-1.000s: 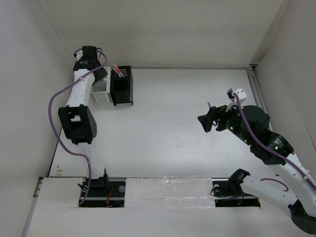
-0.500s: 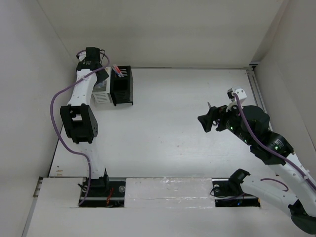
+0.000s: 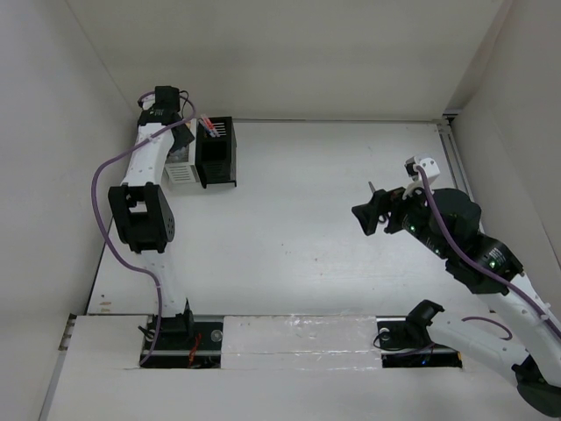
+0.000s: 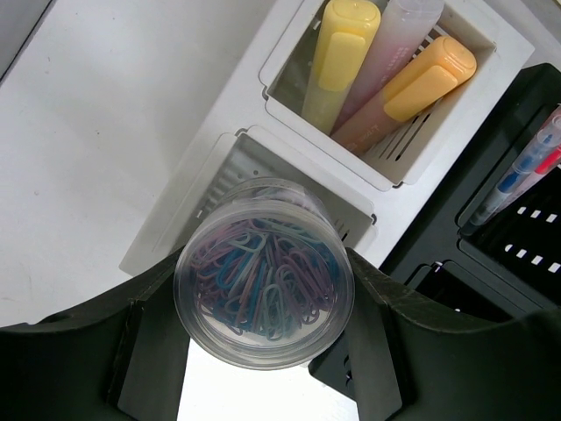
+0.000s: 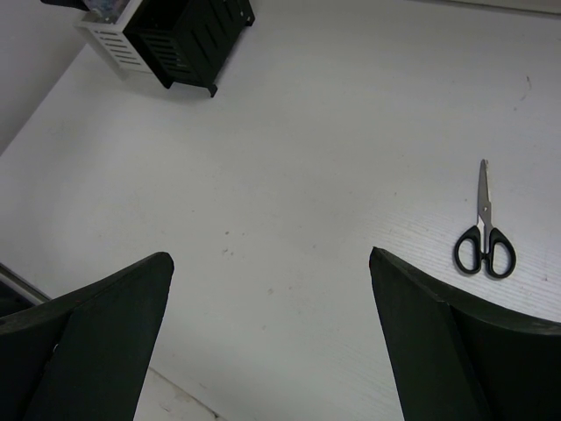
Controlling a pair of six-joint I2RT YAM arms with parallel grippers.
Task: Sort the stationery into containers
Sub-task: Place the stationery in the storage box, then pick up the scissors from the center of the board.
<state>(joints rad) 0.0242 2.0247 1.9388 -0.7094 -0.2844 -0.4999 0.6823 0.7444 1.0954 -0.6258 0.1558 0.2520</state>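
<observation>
While nothing is gripped by the right gripper (image 5: 269, 263), its blunt black fingers are spread wide over the matte white table (image 5: 289, 132). Small scissors (image 5: 484, 237), with thin steel blades and black loop handles, are laid flat and closed a bit beyond it. Way off in the far left corner, a clear round plastic paper-clip tub (image 4: 263, 259), stuffed with purple and blue clips, is clamped in the left gripper (image 4: 263, 298), right above an empty slatted cell of the white box (image 4: 307, 145). Chunky yellow, pink and orange highlighters (image 4: 337, 57) are stood in the next cell, and thin pens (image 4: 517, 171) are seen in the joined black box (image 4: 491, 263).
</observation>
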